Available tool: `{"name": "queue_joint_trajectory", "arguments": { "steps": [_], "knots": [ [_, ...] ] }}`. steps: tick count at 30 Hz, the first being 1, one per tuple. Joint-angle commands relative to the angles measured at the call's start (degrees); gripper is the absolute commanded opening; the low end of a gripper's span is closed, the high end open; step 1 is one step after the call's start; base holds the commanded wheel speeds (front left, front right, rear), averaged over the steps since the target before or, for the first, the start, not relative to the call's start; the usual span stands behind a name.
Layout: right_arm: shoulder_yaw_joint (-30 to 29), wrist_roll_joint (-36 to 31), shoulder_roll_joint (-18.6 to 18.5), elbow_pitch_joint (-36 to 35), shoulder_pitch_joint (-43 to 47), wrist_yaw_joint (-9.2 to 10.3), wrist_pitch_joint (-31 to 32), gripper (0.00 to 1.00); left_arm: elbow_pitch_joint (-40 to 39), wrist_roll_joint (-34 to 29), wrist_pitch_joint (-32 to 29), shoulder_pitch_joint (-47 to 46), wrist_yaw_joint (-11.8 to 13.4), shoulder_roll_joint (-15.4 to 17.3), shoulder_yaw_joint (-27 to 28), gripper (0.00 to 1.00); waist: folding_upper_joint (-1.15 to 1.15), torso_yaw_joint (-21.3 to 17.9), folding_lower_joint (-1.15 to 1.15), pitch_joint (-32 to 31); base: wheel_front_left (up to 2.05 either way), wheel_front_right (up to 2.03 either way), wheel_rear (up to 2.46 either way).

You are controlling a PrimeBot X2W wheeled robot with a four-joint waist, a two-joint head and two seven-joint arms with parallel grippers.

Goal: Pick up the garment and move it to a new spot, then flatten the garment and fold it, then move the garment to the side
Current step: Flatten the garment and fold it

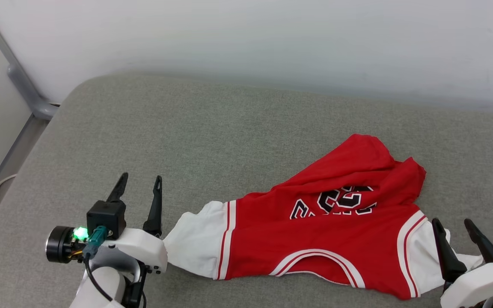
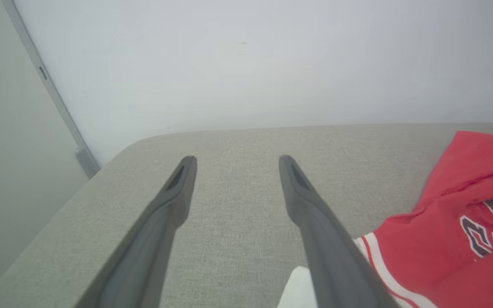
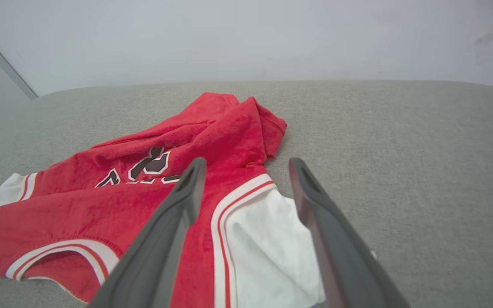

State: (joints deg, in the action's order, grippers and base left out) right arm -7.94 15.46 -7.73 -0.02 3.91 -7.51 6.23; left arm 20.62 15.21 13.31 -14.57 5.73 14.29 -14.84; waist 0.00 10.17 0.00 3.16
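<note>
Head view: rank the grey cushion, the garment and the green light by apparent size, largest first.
1. grey cushion
2. garment
3. green light, nearer the camera yet plainly smallest

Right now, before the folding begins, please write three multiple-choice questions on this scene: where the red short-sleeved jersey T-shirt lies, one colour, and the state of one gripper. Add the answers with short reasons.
1. Where does the red short-sleeved jersey T-shirt lie?
A. On the grey fabric surface, between the left gripper and the right gripper.
B. Hanging from a gripper.
C. On the floor.

2. What colour are its sleeves?
A. Black.
B. White.
C. Blue.

3. How does the left gripper stand?
A. Shut on a sleeve.
B. Shut on nothing.
C. Open, holding nothing.

Answers:
1 A, the shirt rests on the surface with a gripper near each sleeve.
2 B, both sleeves show white.
3 C, its jaws stand apart with bare surface between them.
</note>
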Motion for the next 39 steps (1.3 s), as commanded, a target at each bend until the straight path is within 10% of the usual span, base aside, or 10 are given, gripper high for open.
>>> {"name": "queue_joint_trajectory", "arguments": {
  "steps": [1,9,22,39],
  "knots": [
    [-0.04,0.06,-0.54,-0.83,0.82,0.04,0.03,1.00,-2.70,-1.02,1.34,1.54,0.85,-0.15,0.19,1.00,0.00,-0.32,0.00,-0.14,0.00,0.00,0.00],
    [-1.52,-1.35,-2.32,-4.63,1.93,0.05,5.53,1.00,-11.53,-3.62,1.91,6.35,1.43,-1.28,1.02,1.00,0.00,-0.18,0.00,1.38,0.00,0.00,0.00],
    [-7.64,-1.87,-8.04,-10.11,0.27,0.05,41.07,1.00,-12.02,-5.26,1.89,5.12,-1.11,-2.65,1.58,1.00,0.00,1.67,0.00,5.75,0.00,0.00,0.00],
    [-8.24,-3.57,-6.89,3.11,-5.20,0.03,43.25,1.00,-11.55,-6.83,1.90,3.86,-2.60,-3.69,4.02,1.00,0.00,4.34,0.00,9.62,0.00,0.00,0.00]
  ]
}}
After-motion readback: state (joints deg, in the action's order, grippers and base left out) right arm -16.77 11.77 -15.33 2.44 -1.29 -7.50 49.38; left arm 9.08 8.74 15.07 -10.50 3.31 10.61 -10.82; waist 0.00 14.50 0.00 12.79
